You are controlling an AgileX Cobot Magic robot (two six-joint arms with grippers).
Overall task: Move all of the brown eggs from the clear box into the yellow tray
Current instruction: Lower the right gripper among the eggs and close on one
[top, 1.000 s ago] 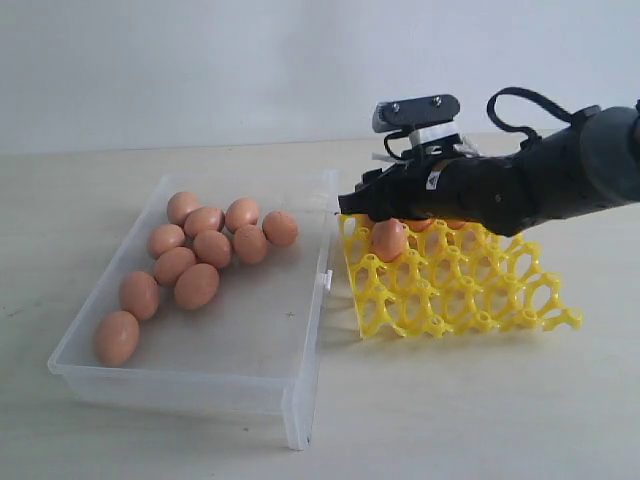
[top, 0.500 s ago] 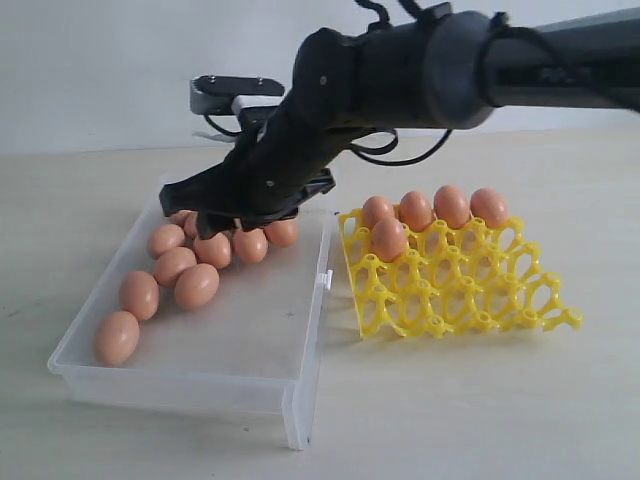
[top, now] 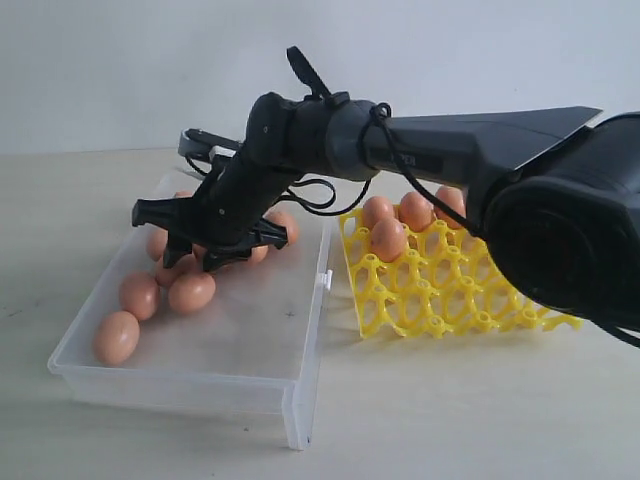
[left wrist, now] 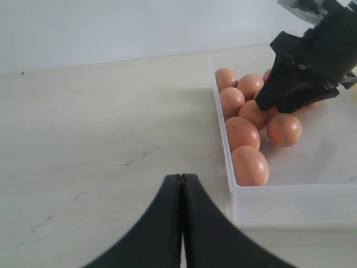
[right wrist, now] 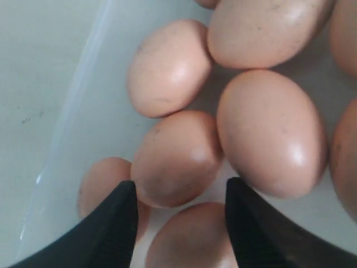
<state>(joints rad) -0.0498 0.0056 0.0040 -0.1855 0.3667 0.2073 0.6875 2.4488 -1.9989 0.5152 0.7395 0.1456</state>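
Your left gripper: fingers pressed together on nothing, over bare tabletop, apart from the left wall of the clear box. The box lies on the left of the table. Its white clasp is on the right long wall, facing the yellow tray just beside it.

In the box, brown eggs: one by the near left corner, two side by side a little farther in, the others bunched toward the far left corner.

Your right arm reaches across the tray into that bunch. Right gripper: fingers spread, one egg showing between the tips, nothing clamped; contact cannot be told.

On the tray, one egg sits near the far left corner, with a row along the far edge behind it. The arm hides that row's right end.
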